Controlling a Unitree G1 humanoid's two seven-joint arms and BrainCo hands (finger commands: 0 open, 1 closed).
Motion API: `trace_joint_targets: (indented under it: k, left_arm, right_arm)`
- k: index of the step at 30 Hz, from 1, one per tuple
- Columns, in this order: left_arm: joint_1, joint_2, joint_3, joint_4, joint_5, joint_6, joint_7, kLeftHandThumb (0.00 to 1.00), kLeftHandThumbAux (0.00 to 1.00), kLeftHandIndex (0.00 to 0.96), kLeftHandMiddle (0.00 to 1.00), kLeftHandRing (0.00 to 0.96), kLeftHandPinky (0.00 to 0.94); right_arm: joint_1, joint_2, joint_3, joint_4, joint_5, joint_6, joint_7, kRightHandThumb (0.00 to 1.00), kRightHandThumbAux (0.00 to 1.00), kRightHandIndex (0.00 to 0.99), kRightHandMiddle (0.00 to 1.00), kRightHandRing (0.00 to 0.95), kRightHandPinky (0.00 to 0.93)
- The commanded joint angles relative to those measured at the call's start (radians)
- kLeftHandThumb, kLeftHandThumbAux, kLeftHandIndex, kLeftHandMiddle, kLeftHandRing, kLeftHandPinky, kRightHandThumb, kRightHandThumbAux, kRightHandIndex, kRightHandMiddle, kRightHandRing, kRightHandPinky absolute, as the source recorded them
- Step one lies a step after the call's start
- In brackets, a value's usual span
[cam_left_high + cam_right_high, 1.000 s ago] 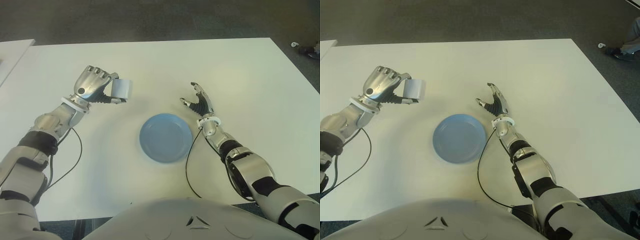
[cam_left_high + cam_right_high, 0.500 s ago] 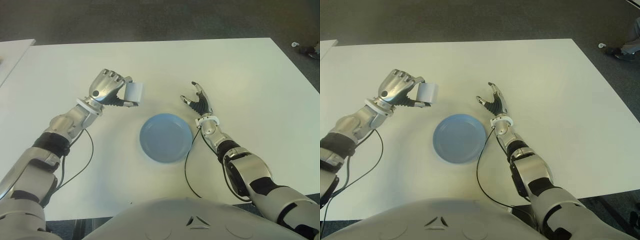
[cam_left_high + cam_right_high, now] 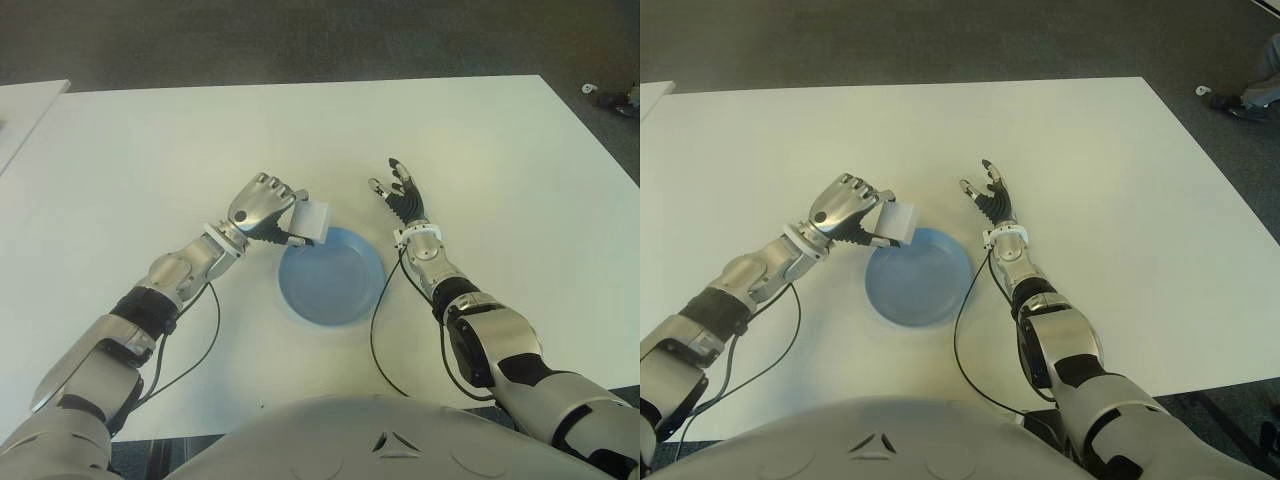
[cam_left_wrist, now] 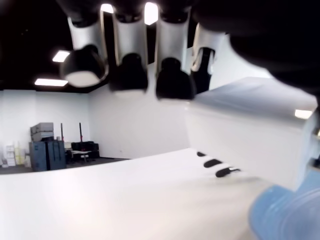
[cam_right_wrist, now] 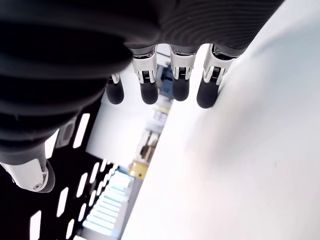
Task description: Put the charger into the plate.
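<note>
At the far left we see the corner of a second white table [image 3: 25,105], set apart from ours by a narrow gap. Our own table [image 3: 150,140] is a broad, smooth, matte white top, with dark floor [image 3: 300,35] beyond its far edge.

Our left hand [image 3: 262,205] is a metallic shell with dark finger joints, held above the table just left of the plate. Its fingers are curled around the charger [image 3: 312,219], a small white block with flat faces and rounded edges. In the left wrist view the charger [image 4: 255,135] looks smooth and plastic, pinched under the dark fingertips [image 4: 175,85], and a blue sliver of the plate shows below it. The charger hangs over the plate's far-left rim and we cannot tell whether it touches. A thin black cable [image 3: 190,330] loops from the left forearm across the table.

The plate [image 3: 350,300] is round, shallow, pale blue and plain, lying flat on the table between our two arms.

Our right hand [image 3: 404,192] shows just right of the plate's far edge, its dark fingers spread loosely and holding nothing; in the right wrist view the fingertips [image 5: 150,92] point out over bare white table. Another black cable [image 3: 378,330] curves along the plate's right side.

At the far right edge, on the floor, we make out a small dark object [image 3: 615,98] we cannot identify.
</note>
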Motion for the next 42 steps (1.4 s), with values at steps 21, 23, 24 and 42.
trace_joint_targets:
  k: [21, 23, 24, 42]
  left_arm:
    - [0.032, -0.014, -0.002, -0.037, -0.003, -0.026, -0.053, 0.719, 0.702, 0.443, 0.857, 0.855, 0.863]
    - [0.045, -0.013, 0.004, -0.056, -0.027, -0.038, -0.079, 0.719, 0.701, 0.443, 0.857, 0.855, 0.857]
    - [0.051, -0.011, 0.007, -0.067, -0.035, -0.041, -0.092, 0.717, 0.700, 0.443, 0.844, 0.841, 0.831]
    - [0.158, 0.059, 0.118, -0.283, -0.172, -0.056, -0.431, 0.280, 0.244, 0.010, 0.010, 0.009, 0.011]
  right_arm:
    - [0.053, 0.030, -0.008, 0.056, 0.007, 0.123, 0.042, 0.036, 0.468, 0.000, 0.000, 0.000, 0.042]
    - [0.053, 0.031, -0.008, 0.056, 0.007, 0.122, 0.043, 0.037, 0.466, 0.000, 0.000, 0.000, 0.042]
    - [0.053, 0.031, -0.009, 0.056, 0.007, 0.122, 0.043, 0.037, 0.466, 0.000, 0.000, 0.000, 0.042]
    - [0.055, 0.031, 0.001, 0.056, -0.005, 0.117, 0.034, 0.031, 0.457, 0.000, 0.000, 0.000, 0.057]
